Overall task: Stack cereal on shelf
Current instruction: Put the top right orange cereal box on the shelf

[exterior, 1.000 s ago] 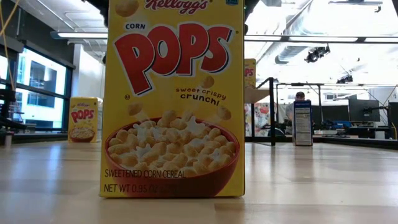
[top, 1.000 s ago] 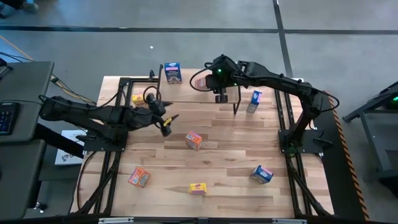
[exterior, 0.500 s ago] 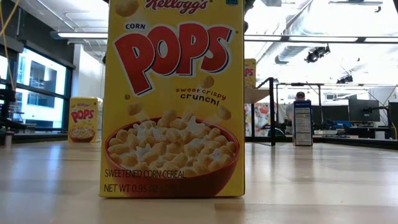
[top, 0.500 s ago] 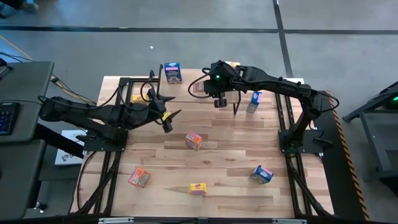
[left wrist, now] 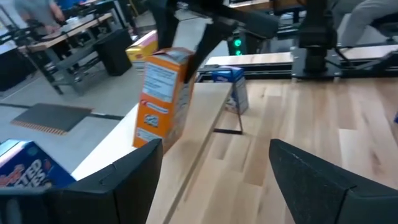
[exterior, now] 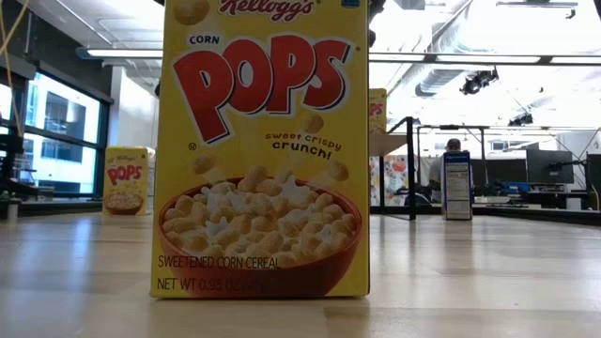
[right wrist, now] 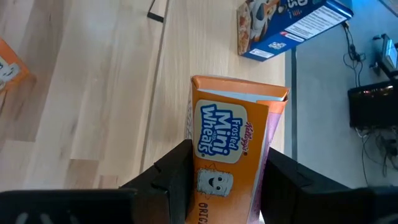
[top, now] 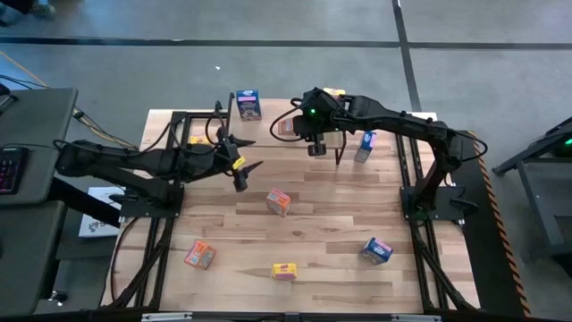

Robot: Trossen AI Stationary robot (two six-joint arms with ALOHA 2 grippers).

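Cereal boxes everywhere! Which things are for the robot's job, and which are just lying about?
For the job: orange Frosted Mini-Wheats box in the shut right gripper; yellow Corn Pops box; blue box; shelf; open left gripper.
Just lying about: keyboard; papers.

nine cereal boxes, one shelf

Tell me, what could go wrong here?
1. The right gripper holds the orange box over the shelf; released tilted, as the left wrist view shows it, it might topple.
2. The open left gripper is close by; the arms could bump.
3. A blue box stands near the table's far edge and could be knocked off.
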